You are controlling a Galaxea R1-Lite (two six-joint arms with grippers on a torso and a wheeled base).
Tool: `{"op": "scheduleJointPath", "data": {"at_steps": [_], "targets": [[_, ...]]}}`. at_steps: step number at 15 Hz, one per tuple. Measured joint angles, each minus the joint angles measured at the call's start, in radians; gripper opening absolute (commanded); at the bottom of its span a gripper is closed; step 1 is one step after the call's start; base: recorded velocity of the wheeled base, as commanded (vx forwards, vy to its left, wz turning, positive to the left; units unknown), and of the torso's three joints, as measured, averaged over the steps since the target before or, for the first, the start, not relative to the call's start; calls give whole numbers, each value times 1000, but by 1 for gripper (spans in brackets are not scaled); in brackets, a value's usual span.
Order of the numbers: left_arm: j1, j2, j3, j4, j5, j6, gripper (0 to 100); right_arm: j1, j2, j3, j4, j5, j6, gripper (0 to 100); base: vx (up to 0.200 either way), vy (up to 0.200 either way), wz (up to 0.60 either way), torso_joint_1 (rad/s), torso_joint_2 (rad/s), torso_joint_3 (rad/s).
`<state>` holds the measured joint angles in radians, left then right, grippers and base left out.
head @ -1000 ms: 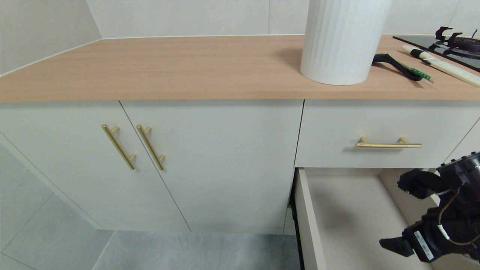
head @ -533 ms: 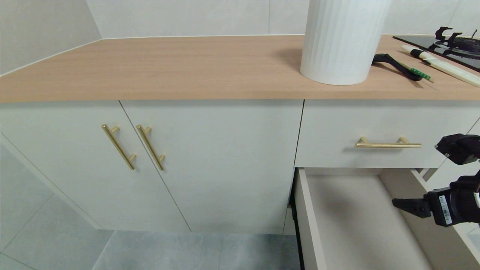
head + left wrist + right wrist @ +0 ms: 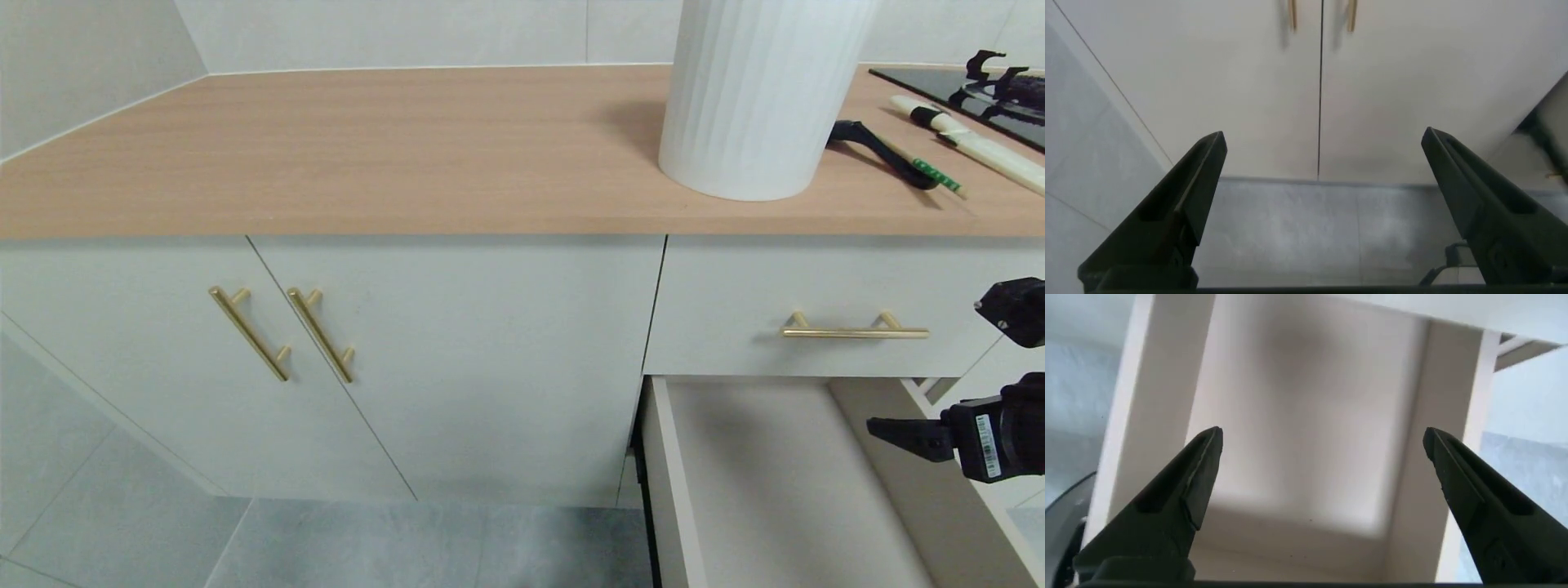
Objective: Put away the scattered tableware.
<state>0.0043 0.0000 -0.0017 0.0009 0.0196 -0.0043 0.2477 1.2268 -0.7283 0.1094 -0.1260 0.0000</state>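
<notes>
Right gripper (image 3: 927,367) has lifted higher above the open drawer (image 3: 665,474).

White ribbed container (image 3: 755,98) on the worktop (image 3: 367,147): top cut off by the upper edge; it hides one end of the black-handled utensil (image 3: 886,153). Cream-handled utensil (image 3: 980,148) and hob (image 3: 955,88): both run off the right edge. Open drawer (image 3: 775,482): front lost below the frame. Right end effector (image 3: 927,367): cropped by the right edge. Door handles (image 3: 1293,12), left wrist view: blurred, cropped.

White ribbed canister (image 3: 755,98) on wooden counter (image 3: 367,147); cabinet doors (image 3: 490,367) (gold handles (image 3: 320,335)) shut.
</notes>
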Motion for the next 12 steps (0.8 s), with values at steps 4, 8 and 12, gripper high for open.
{"op": "scheduleJointPath", "data": {"at_steps": [4,8,12], "targets": [[0,0,0,-2,0,0,100,0,-2,0,0,0,-1,100,0,0,0,68,-559,-260],[0,0,0,-1,0,0,100,0,-4,1,-2,0,-17,100,0,0,0,294,-428,-237],[0,0,0,-1,0,0,100,2,-13,-18,-8,-9,-35,100,0,0,0,54,-85,-44]]}}
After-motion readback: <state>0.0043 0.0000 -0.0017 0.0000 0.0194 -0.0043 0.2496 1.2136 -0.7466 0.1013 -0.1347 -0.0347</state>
